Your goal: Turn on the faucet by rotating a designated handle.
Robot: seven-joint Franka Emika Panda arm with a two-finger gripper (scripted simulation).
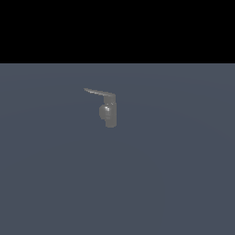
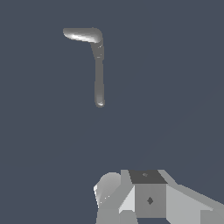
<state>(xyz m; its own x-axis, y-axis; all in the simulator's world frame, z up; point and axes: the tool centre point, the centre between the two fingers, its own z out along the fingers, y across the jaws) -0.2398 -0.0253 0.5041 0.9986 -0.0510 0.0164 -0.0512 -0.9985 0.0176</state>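
The faucet (image 1: 109, 114) stands alone on the plain grey-blue worktop (image 1: 174, 183), a little toward the exterior view's left of the middle. Its short upright body has a rounded bulge on the side. From the top of the body the handle (image 1: 97, 92), thin and flat, reaches out toward the exterior view's left and becomes narrower to its tip. In the wrist view the faucet (image 2: 99, 74) is seen from above, well apart from the hand (image 2: 131, 199). Only part of the hand shows there, and I cannot tell if it is open or closed
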